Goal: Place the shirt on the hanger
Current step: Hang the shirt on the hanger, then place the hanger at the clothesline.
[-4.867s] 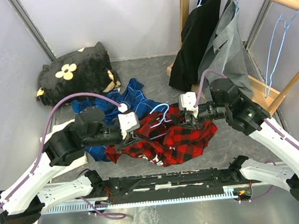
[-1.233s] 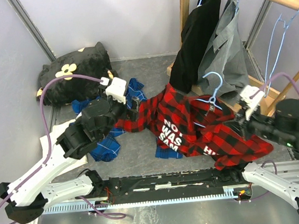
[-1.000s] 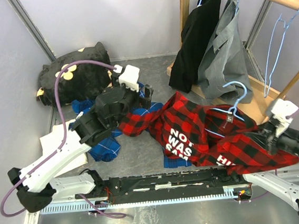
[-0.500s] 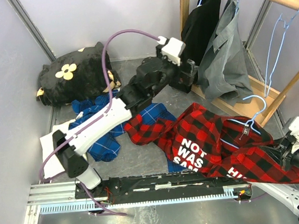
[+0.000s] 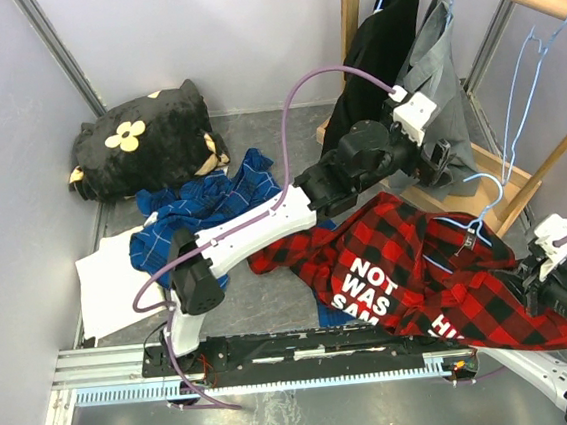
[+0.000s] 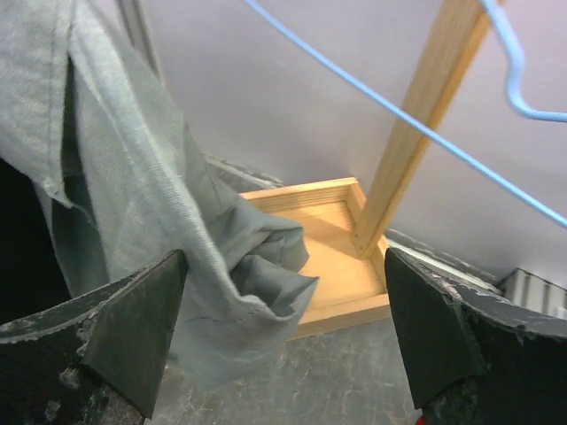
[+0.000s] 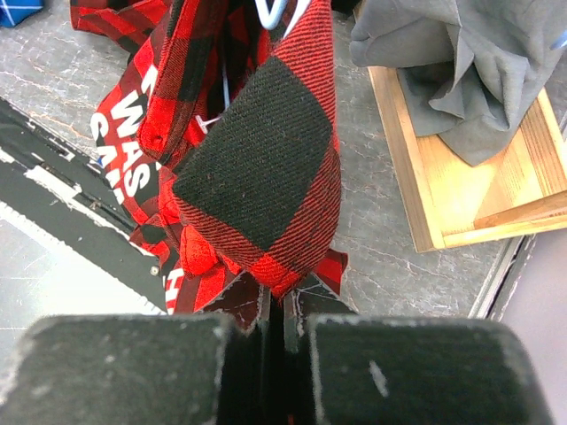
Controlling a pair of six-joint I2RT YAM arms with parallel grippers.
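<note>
The red-and-black plaid shirt [image 5: 420,270] with white lettering hangs spread between the floor and my right gripper [image 5: 534,284]. That gripper is shut on a fold of the shirt [image 7: 257,150], with cloth pinched at the jaws of the right gripper [image 7: 283,297]. The light-blue hanger [image 5: 484,208] sticks out of the shirt's upper edge, hook up. My left gripper [image 5: 448,164] is raised beside the hanging grey garment, above the shirt. In its own view the left gripper [image 6: 283,350] is wide open and empty.
A wooden rack stands at the right with a black garment [image 5: 375,63] and a grey garment [image 5: 432,88] [image 6: 133,177] on it. An empty blue hanger [image 5: 522,79] hangs from its rod. Its wooden base tray [image 6: 328,257] [image 7: 461,195] lies below. A blue plaid shirt [image 5: 198,211] and a black cushion [image 5: 141,136] lie at the left.
My left arm has swung from the blue plaid shirt across to the rack, staying open. The right gripper has kept its hold while the shirt and hanger shifted slightly right.
</note>
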